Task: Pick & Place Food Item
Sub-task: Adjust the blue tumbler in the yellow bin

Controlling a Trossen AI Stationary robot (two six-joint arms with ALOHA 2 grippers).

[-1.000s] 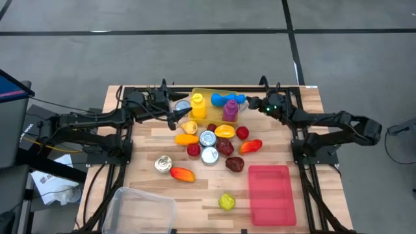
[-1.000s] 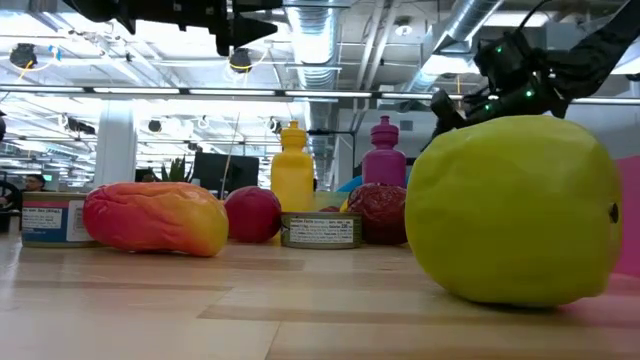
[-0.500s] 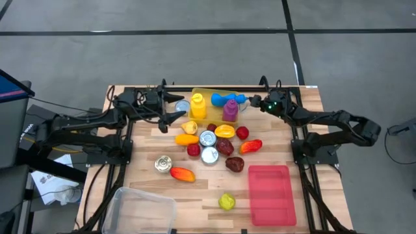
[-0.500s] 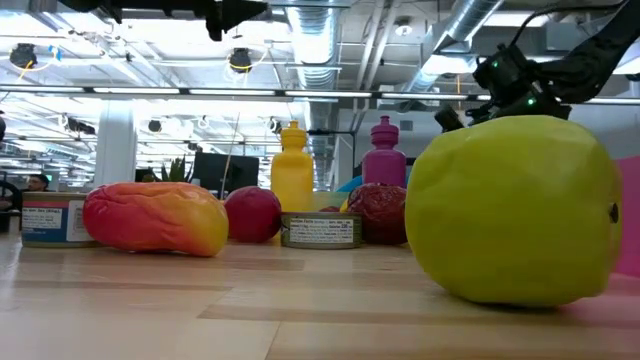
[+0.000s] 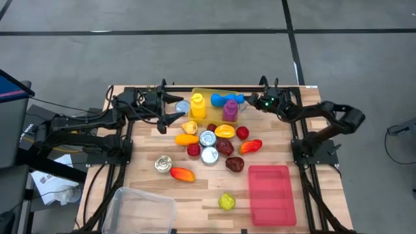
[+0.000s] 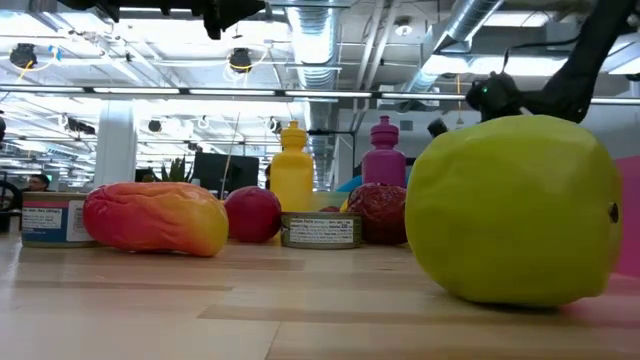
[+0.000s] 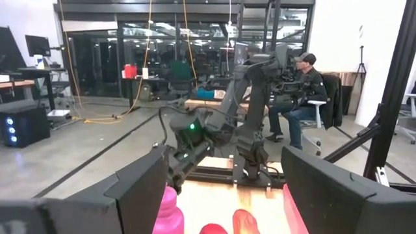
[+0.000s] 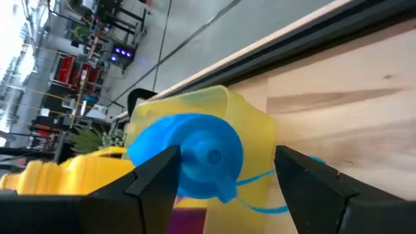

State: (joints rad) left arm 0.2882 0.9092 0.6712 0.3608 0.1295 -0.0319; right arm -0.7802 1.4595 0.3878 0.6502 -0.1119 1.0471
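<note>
The table holds a heap of toy food and containers around (image 5: 214, 140). A blue bottle (image 5: 222, 100) lies on its side on a yellow tray (image 5: 207, 93) at the far edge. My right gripper (image 5: 249, 102) is open and tilted downward. In the right wrist view its fingers (image 8: 156, 172) stand on either side of the blue bottle's cap (image 8: 195, 156), apart from it. My left gripper (image 5: 174, 118) is open and hangs above the heap's far left side, beside the yellow bottle (image 5: 198, 105). In the left wrist view its fingers (image 7: 140, 188) frame the right arm (image 7: 247, 97) across the table.
A magenta bottle (image 5: 230, 110) stands near the blue one. Several cans, red and orange fruits lie mid-table. A red-orange fruit (image 5: 182, 173), a yellow-green fruit (image 5: 226, 201), a red tray (image 5: 268, 194) and a clear tub (image 5: 143, 208) sit nearer. People sit beyond the table (image 7: 302, 91).
My left gripper drew back toward the table's left edge and rose a little. My right arm folded its elbow inward, and its gripper sank lower toward the blue bottle. No object moved.
</note>
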